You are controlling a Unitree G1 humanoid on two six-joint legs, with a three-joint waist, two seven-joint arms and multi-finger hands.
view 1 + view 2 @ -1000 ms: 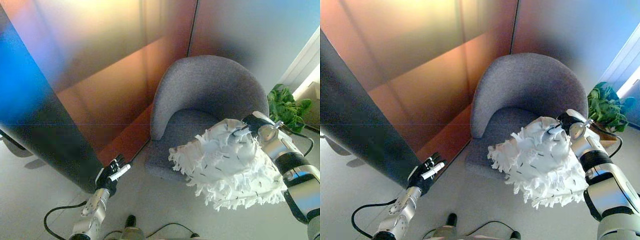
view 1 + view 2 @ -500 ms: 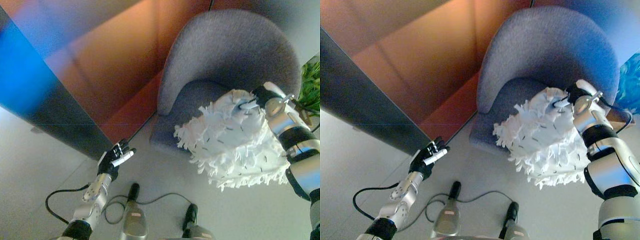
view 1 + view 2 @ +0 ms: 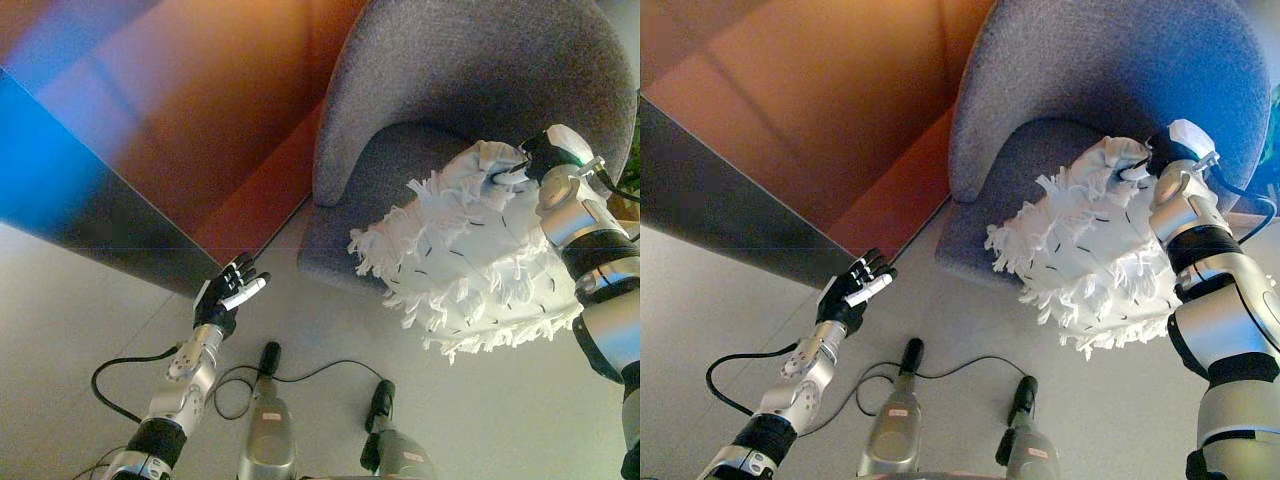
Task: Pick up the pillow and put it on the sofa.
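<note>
A white shaggy pillow point(image 3: 470, 260) hangs in the air over the front of a grey tub-shaped sofa chair point(image 3: 470, 80). My right hand point(image 3: 532, 160) is shut on the pillow's upper corner, above the chair's seat point(image 3: 1020, 175). The pillow's fringe droops down past the seat's front edge. My left hand point(image 3: 228, 298) is held up low on the left, away from the chair, with fingers straight and nothing in it.
A reddish-brown wall panel point(image 3: 200, 110) and a dark panel point(image 3: 100, 240) stand left of the chair. Green plant leaves point(image 3: 632, 165) show at the right edge behind the chair. Pale floor point(image 3: 80, 330) spreads in front.
The camera has tilted down, so the whole scene sits higher in view. My right hand has carried the pillow's corner farther in over the seat. The left hand has kept its pose.
</note>
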